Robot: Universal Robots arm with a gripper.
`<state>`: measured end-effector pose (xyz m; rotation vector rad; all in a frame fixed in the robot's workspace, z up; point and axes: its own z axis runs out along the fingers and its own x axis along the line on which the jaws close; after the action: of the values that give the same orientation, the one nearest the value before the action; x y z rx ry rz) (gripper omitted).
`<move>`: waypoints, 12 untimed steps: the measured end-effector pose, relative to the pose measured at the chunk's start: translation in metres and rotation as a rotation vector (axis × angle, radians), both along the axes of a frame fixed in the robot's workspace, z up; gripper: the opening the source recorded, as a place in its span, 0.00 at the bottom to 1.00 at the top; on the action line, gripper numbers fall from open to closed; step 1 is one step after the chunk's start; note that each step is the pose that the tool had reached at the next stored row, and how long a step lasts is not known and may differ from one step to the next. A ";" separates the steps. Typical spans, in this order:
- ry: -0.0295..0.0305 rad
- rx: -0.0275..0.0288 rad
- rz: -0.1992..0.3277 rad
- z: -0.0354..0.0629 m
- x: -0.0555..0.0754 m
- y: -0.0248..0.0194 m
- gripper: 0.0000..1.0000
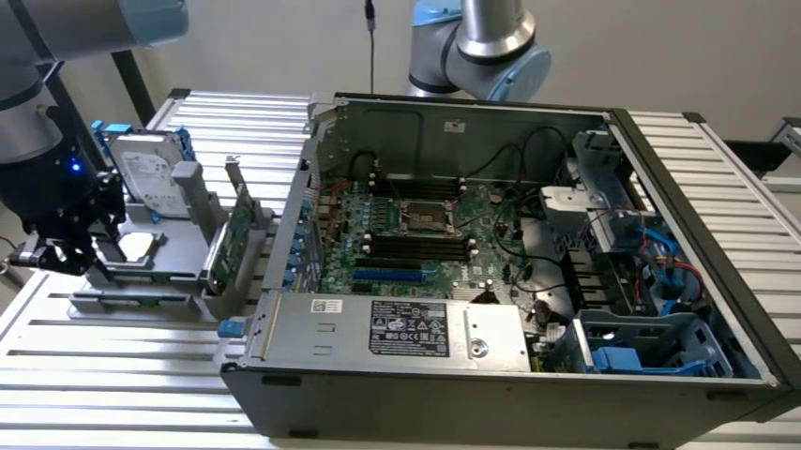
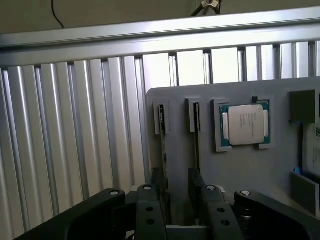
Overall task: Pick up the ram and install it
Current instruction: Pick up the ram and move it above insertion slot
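Arm points down, tool [image 2: 178,176] spread close over the ram [image 2: 163,142].

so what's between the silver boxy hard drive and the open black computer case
A green expansion card with a metal bracket, standing upright in the grey holder, in the exterior view.

I'm driving this rig in what is looking like a robotics lab set up for computer assembly. A grey robot arm [image 1: 37,112] with pale blue joints is reaching over a table [image 1: 113,375] of ribbed aluminium slats. Its gripper [image 2: 177,175] is hanging at a grey fixture [image 2: 235,170] that is holding loose parts, among them a hard drive [image 1: 148,178] and a processor [image 2: 245,124]. An open computer case [image 1: 501,394] is lying on the table, exposing its motherboard [image 1: 414,234] and cables. A plain wall [image 1: 276,47] is standing behind.
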<state>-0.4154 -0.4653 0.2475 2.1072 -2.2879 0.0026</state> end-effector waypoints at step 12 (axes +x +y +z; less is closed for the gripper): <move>-0.0001 0.0000 0.076 -0.0203 0.000 -0.0061 0.36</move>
<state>-0.4152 -0.4714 0.2272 2.1922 -2.2069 0.0045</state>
